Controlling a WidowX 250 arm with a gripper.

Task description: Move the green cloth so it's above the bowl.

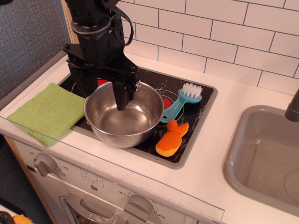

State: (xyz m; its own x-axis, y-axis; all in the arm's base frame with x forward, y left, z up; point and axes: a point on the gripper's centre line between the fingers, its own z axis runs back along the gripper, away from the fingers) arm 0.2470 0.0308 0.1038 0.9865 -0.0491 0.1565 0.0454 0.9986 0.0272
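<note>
The white table [243,98] fills most of the view, with a grey sink [261,154] sunk into it at 3 o'clock and a black stovetop [198,112] set in near the centre. The robot arm [96,32] comes down from 11 o'clock and hangs over the stove.

The bowl [124,116], shiny steel and empty, sits on the stovetop's near-left part, just left of centre. The green cloth [46,112] lies flat at 9 o'clock, on the table's left end, its right edge touching or tucked just under the bowl's rim; which of the two I cannot tell.

The hand [122,95] points down from above the bowl's mouth, toward its far wall. One dark finger shows clearly, and the jaws are spread wide. It holds nothing that can be seen.

At 3 o'clock of the bowl lie a blue brush [180,105] with white bristles and, nearer the front, an orange plush toy [172,138].

The cloth looks untouched, so the task seems hardly begun. The main risk: the hand hangs just above the bowl, so swinging toward 9 o'clock without rising first could knock the rim and shove the bowl. If the cloth is caught under the rim, pulling could drag the bowl along. A thin flat cloth may also slip a shallow pinch.
</note>
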